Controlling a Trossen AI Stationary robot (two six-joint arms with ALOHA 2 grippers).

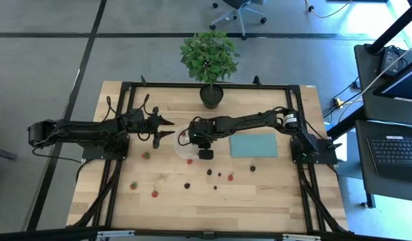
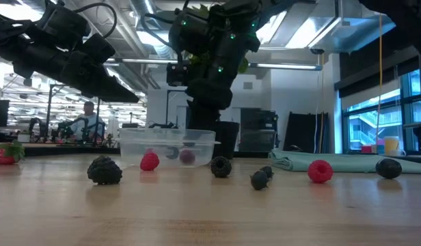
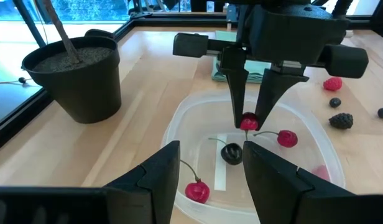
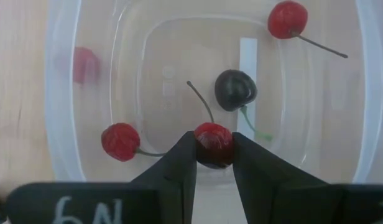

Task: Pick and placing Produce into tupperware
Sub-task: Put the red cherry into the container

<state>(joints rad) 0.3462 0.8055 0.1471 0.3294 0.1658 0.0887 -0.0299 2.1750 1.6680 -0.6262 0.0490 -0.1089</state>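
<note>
- Light wooden table [image 1: 259, 194], black frame at edges.
- 12 o'clock: potted plant [image 1: 209, 60].
- Centre: clear tupperware [image 1: 182, 148].
- 3 o'clock of it: teal sheet [image 1: 253, 145].
- 5–8 o'clock: loose red and dark berries [image 1: 186, 185], scattered.

Container [image 4: 67, 93]: clear, translucent white. Inside: two red cherries [image 4: 121, 141], one near-black cherry [image 4: 235, 89]. Right tool [image 4: 214, 163]: black, holding a red cherry [image 4: 213, 144]. Bench [image 1: 273, 201]: pale wood grain. Sheet [image 1: 253, 145]: teal. Plant [image 1: 209, 56]: green, black pot.
</note>
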